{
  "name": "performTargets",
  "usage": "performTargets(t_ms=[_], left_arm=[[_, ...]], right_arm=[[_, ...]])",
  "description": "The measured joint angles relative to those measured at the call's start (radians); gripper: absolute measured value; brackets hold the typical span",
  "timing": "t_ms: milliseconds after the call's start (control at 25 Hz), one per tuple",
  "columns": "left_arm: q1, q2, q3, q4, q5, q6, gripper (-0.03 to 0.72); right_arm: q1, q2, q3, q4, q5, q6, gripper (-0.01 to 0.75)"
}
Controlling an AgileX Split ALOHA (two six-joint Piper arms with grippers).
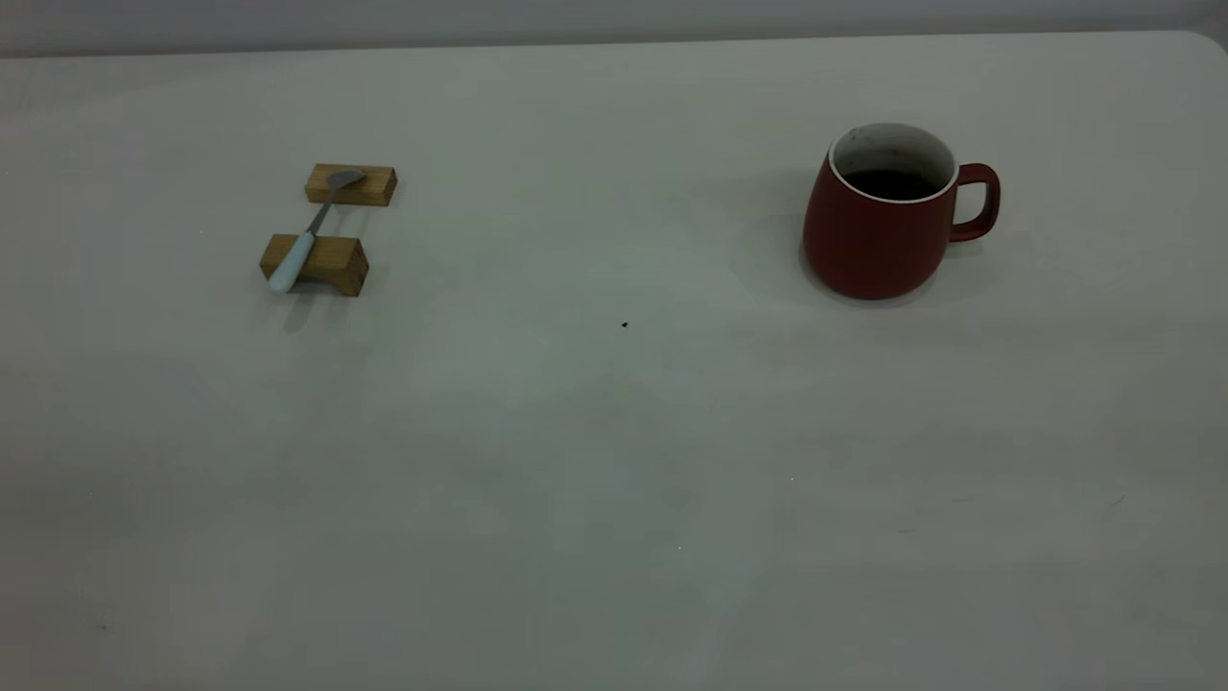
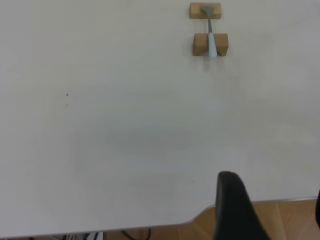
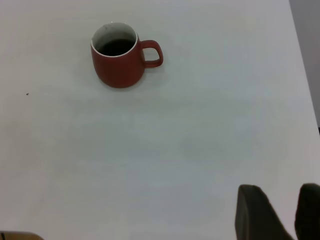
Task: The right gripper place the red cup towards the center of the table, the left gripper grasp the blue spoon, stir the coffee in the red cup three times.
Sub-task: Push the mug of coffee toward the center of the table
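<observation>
The red cup [image 1: 887, 226] stands upright on the table's [image 1: 614, 461] right side, coffee [image 1: 890, 183] low inside, handle pointing right. Far left, the blue spoon [image 1: 309, 233] bridges two wooden blocks [image 1: 317, 263]. Right gripper [image 3: 280, 212] hangs back, fingers slightly parted, empty; left gripper [image 2: 270, 210] parted wider, empty.

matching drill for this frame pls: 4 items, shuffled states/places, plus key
1. red cup
2. blue spoon
3. coffee
4. right gripper

A. bridges two wooden blocks
B. open, high over the table, far from the mug
C. stands upright on the exterior view's right, handle pointing right
D. dark liquid inside the mug

Pairs: 1-C, 2-A, 3-D, 4-B
</observation>
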Motion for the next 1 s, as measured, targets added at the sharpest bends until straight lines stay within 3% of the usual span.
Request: performTargets(t_ms=[360, 680, 840, 1000], left_arm=[[0.000, 0.000, 0.000, 0.000, 0.000, 0.000, 0.464], [0.000, 0.000, 0.000, 0.000, 0.000, 0.000, 0.464], [0.000, 0.000, 0.000, 0.000, 0.000, 0.000, 0.464], [0.000, 0.000, 0.000, 0.000, 0.000, 0.001, 0.464]], right_arm=[[0.000, 0.050, -0.042, 0.062, -0.073, -0.047, 0.238], [0.000, 0.443, -0.151, 0.079, -0.239, -0.094, 0.252], [0.000, 0.696, -0.217, 0.081, -0.288, -0.104, 0.330], [0.000, 0.916, -0.283, 0.081, -0.356, -0.166, 0.495]])
